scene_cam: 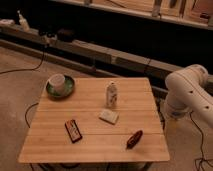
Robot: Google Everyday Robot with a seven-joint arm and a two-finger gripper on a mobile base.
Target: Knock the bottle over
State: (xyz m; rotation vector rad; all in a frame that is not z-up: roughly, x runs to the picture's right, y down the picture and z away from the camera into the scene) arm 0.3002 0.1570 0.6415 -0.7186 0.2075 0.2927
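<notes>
One light wooden slatted table [55,112], five items on it.

One small white bottle with a narrow neck [111,94]: upright, back half of the table, a little right of centre, standing clear of everything else.

One round green plate [51,90] at the back left corner, one white bowl [57,81] sitting in it.

One pale rectangular block [108,116] just in front of the bottle, not touching it.

One dark flat rectangular packet [73,130], front left of centre, lying at an angle.

One dark reddish elongated object [134,139] near the front right edge.

One white robot arm [187,92], bulky curved links, off the table's right side, well apart from the bottle.

Gripper: outside the view; whether it is open or holds anything cannot be told.
</notes>
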